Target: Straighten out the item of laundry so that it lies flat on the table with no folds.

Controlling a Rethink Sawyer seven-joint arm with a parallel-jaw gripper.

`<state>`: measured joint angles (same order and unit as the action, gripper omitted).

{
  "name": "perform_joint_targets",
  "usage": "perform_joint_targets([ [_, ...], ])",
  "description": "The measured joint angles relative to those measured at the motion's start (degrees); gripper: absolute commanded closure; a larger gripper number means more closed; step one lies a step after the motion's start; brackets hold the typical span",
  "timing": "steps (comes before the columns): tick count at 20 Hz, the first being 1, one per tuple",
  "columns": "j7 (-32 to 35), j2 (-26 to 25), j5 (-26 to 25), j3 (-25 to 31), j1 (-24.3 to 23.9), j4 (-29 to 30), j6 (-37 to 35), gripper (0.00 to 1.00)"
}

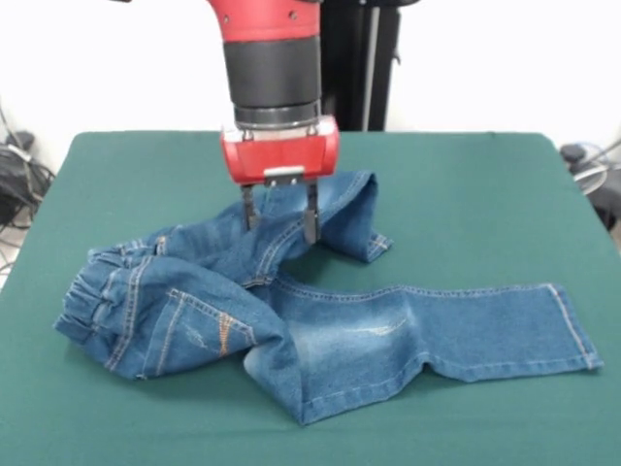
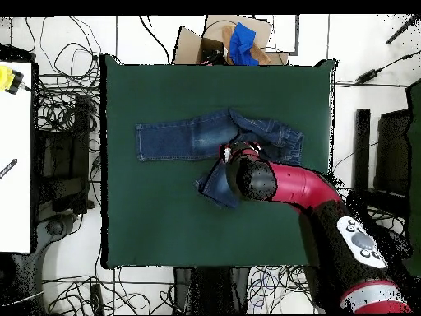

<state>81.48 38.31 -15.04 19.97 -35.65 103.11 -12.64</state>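
Observation:
The blue denim jeans (image 1: 330, 325) lie crumpled on the green table (image 1: 466, 184). The elastic waistband (image 1: 85, 291) is bunched at the left, with a back pocket with orange stitching (image 1: 204, 330) beside it. One leg lies flat to the right, with its hem (image 1: 572, 330) near the table's right side. The other leg (image 1: 349, 209) is folded back towards the robot. My gripper (image 1: 279, 216) is open, its fingertips (image 1: 310, 225) above the fold where the legs meet. In the overhead view the arm (image 2: 284, 185) covers the gripper and part of the jeans (image 2: 185, 138).
A cardboard box holding blue cloth (image 2: 240, 41) stands past the table's far edge. Cables lie on the floor around the table. A white surface (image 2: 15, 164) with a yellow object (image 2: 6, 78) is at the left. The black pedestal (image 1: 364, 68) stands behind the table.

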Motion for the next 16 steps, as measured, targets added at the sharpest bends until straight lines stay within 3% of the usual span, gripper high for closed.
perform_joint_targets([
  [11, 0.0, 6.3, 5.5, -4.03, 10.96, 4.99, -0.4, 0.0],
  [16, 0.0, 5.99, 5.66, -4.73, 11.96, 5.94, -0.4, 0.0],
])
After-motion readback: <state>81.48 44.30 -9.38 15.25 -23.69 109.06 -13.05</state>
